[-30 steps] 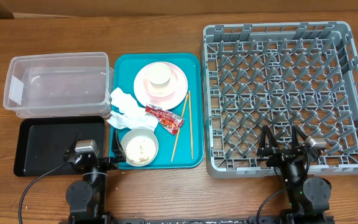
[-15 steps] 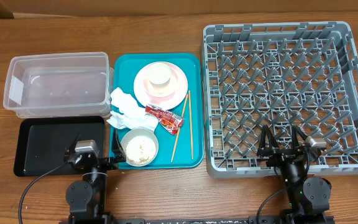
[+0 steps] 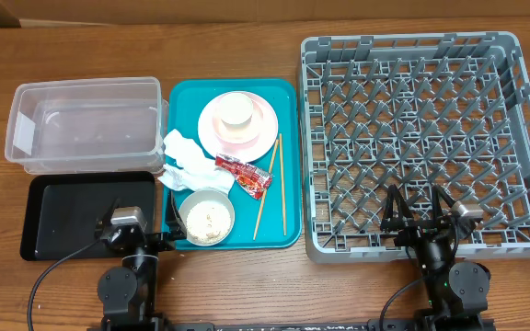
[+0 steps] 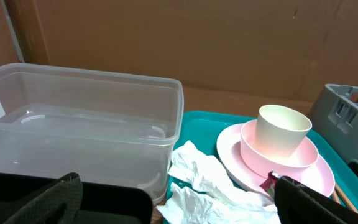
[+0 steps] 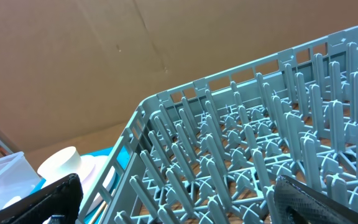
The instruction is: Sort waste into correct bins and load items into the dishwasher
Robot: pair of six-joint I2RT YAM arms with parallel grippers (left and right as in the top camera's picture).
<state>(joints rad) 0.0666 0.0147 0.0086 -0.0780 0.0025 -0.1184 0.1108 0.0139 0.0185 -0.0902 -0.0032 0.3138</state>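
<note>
Left tool point(image 4: 176, 185) and right tool point(image 5: 178, 185) stand apart, empty. Tissue point(image 3: 184, 158), wrapper point(image 3: 244, 175), rice bowl point(image 3: 183, 220), chopsticks point(image 3: 268, 184), and stacked plate point(image 3: 265, 134), pink bowl point(image 4: 278, 159), cup point(image 4: 283, 127) lie on the teal tray point(image 3: 191, 97), between tub point(image 3: 26, 129) with black tray point(image 3: 81, 216) and rack point(image 3: 408, 43).

Table point(image 3: 247, 285), clear tub point(image 3: 86, 87) seemingly touching black tray point(image 3: 76, 216), teal tray point(image 3: 292, 138), grey rack point(image 3: 412, 46)

Left arm point(image 3: 127, 280), right arm point(image 3: 451, 280): black, rounded joints, silver camera blocks, black cables toward table point(image 3: 247, 285) near edge. Left gripper point(image 4: 179, 202) fingers point(image 4: 312, 202) matte black.
</note>
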